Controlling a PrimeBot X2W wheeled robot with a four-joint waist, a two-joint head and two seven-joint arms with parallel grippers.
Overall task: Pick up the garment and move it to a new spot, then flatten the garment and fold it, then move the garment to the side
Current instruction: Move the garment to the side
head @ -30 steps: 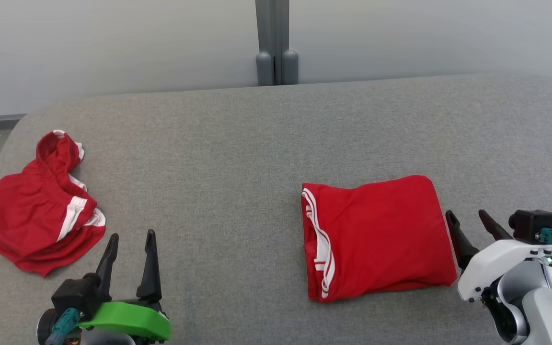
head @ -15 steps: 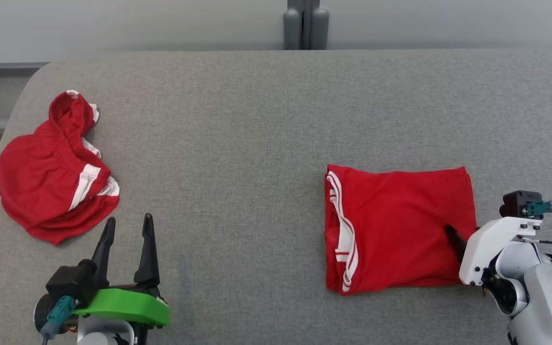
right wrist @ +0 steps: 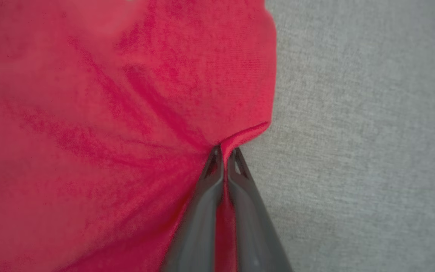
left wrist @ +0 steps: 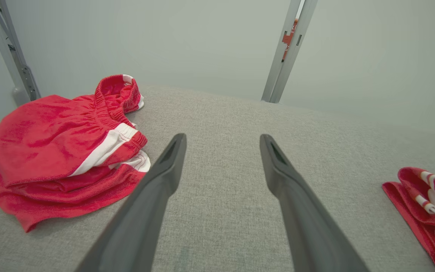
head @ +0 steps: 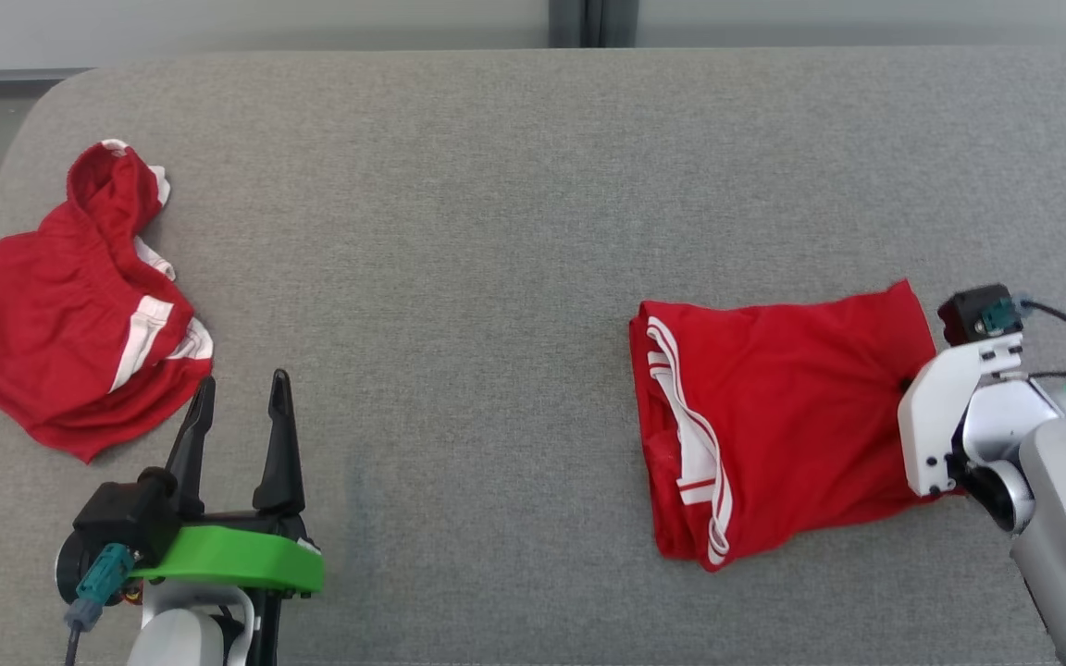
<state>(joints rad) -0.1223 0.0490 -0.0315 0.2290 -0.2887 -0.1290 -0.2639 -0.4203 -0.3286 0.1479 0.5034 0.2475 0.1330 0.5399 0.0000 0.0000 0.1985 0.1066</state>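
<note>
For the move aside, the folded shorts are pinched by the right end effector (left end effector spread); gentle dragging is likely needed.

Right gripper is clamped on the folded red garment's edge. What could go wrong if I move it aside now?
1. The right gripper pinches only a thin ridge at the edge of the folded red garment with white stripes. It may hold just the top layer, so lifting could open the fold.
2. With one pinch point, dragging across the grey fabric surface could twist or bunch the layers.
</note>
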